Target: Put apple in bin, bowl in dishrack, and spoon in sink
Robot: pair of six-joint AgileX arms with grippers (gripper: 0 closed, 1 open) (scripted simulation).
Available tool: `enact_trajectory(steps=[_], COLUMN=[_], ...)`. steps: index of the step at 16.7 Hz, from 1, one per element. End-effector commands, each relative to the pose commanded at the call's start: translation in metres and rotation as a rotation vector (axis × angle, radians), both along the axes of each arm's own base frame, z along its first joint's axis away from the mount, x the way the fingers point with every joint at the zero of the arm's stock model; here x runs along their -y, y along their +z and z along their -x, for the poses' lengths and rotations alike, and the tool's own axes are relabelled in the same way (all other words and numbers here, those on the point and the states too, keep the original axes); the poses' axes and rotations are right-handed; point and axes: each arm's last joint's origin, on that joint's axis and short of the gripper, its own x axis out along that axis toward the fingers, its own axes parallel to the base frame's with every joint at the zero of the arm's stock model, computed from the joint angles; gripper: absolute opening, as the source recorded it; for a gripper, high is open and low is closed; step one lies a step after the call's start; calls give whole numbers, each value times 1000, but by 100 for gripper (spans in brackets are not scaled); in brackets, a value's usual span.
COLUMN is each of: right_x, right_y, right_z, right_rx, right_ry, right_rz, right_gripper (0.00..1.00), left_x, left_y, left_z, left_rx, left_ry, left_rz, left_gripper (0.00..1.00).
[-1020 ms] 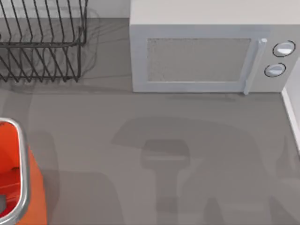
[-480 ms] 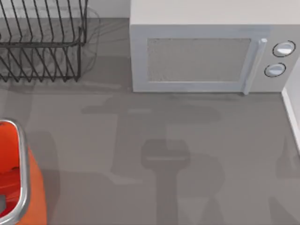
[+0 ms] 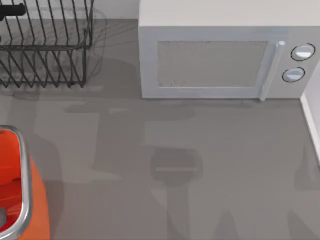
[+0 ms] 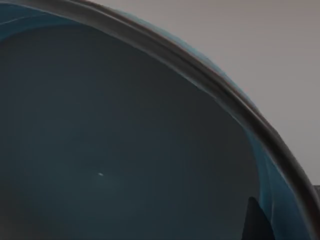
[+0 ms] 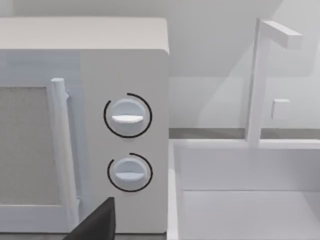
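— Where was the bowl (image 4: 125,150) when you looked?

— Right up against the left wrist camera. Its teal-blue inside took up most of that view, with the thin dark rim curving across against a pale wall. A dark finger tip (image 4: 256,222) of the left gripper poked in low beside the rim, but I couldn't tell whether the fingers were clamped on the bowl or how wide they stood.

— And from above?

— The dishrack (image 3: 45,47) sat at the far left corner of the grey table (image 3: 200,165), a small dark piece of the left arm (image 3: 12,9) showing over its top wires. The orange bin (image 3: 20,190) with its silver rim stood at the left edge, nearer the front. A white microwave (image 3: 220,55) stood at the back, towards the right.

— The right arm?

— Its wrist camera faced the microwave's two dials (image 5: 127,117), with the white sink (image 5: 245,200) and its tap (image 5: 260,80) just beside the microwave. One dark finger (image 5: 97,225) of the right gripper showed low in that view; I couldn't tell how far open it was.
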Motion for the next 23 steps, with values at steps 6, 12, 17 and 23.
enact_trajectory(steps=[6,12,17,23], right_x=[0,0,0,0], right_y=[0,0,0,0], right_z=[0,0,0,0], right_rx=[0,0,0,0], right_ry=[0,0,0,0], right_rz=[0,0,0,0], right_gripper=[100,100,100,100], left_x=[0,0,0,0], left_y=[0,0,0,0], left_z=[0,0,0,0], left_rx=[0,0,0,0], left_ry=[0,0,0,0], left_rz=[0,0,0,0], left_gripper=[30,75,100,100])
